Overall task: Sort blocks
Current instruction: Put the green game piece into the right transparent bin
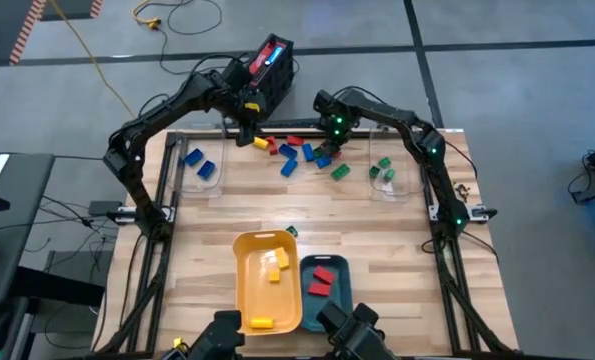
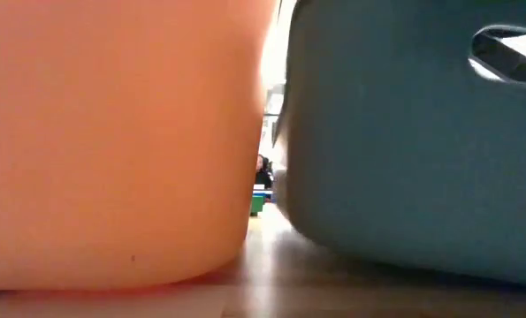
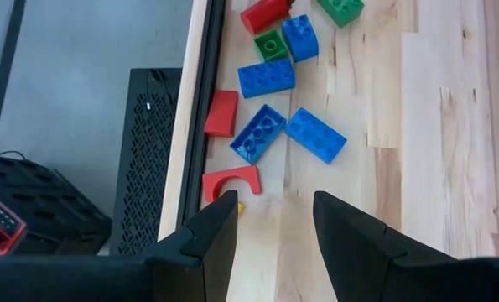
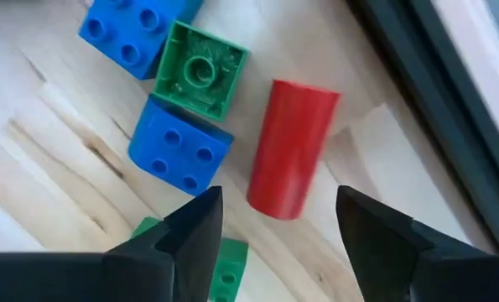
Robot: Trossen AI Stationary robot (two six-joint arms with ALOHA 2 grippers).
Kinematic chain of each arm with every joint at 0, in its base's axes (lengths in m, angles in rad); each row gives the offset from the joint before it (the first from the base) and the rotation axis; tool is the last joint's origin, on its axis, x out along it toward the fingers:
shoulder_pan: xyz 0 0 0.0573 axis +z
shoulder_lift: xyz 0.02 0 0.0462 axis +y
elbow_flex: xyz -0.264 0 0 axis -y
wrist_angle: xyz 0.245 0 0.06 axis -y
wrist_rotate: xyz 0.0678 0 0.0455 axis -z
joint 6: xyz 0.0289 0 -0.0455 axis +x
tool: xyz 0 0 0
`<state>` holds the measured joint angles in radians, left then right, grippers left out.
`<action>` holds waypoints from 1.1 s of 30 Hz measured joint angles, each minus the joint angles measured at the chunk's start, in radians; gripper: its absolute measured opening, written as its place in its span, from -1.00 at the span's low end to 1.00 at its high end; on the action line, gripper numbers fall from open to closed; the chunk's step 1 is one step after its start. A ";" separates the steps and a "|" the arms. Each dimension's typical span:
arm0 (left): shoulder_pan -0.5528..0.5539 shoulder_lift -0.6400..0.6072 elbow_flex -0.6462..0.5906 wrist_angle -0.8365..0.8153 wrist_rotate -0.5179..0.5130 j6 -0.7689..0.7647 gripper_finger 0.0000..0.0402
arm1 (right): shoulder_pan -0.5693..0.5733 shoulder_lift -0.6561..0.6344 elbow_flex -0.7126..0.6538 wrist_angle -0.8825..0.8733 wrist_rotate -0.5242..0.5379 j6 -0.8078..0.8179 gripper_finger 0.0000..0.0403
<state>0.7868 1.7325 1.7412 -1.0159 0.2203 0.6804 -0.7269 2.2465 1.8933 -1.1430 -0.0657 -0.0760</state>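
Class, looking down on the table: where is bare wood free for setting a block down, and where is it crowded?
Free: the wide middle of the table, between the loose blocks at the far edge and the yellow tray and teal tray. Crowded: the far edge, where both grippers hover.

Right gripper (image 4: pixel 274 231) hangs over the far-edge pile, a cylinder block (image 4: pixel 291 147) just ahead between its spread fingers, two square blocks (image 4: pixel 180 144) and an oblong one bunched beside that (touching one another). Left gripper (image 3: pixel 274 231) sits over the pile's other end, an arch block (image 3: pixel 230 182) off one fingertip, more blocks (image 3: pixel 276 134) lying farther ahead of its parted fingers
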 joint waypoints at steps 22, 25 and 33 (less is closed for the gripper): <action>-0.001 0.000 0.000 0.041 0.015 0.024 -0.24 | 0.012 -0.066 0.017 -0.088 0.016 0.011 0.13; 0.011 0.018 -0.006 0.093 0.058 0.018 -0.24 | 0.034 -0.149 -0.005 -0.022 0.015 0.025 0.13; 0.172 0.100 -0.031 0.053 0.178 0.025 -0.38 | 0.148 -0.389 -0.051 0.094 0.016 0.074 0.13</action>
<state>0.9584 1.8324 1.7100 -0.9626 0.3987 0.7054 -0.5790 1.8576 1.8427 -1.0486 -0.0502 -0.0023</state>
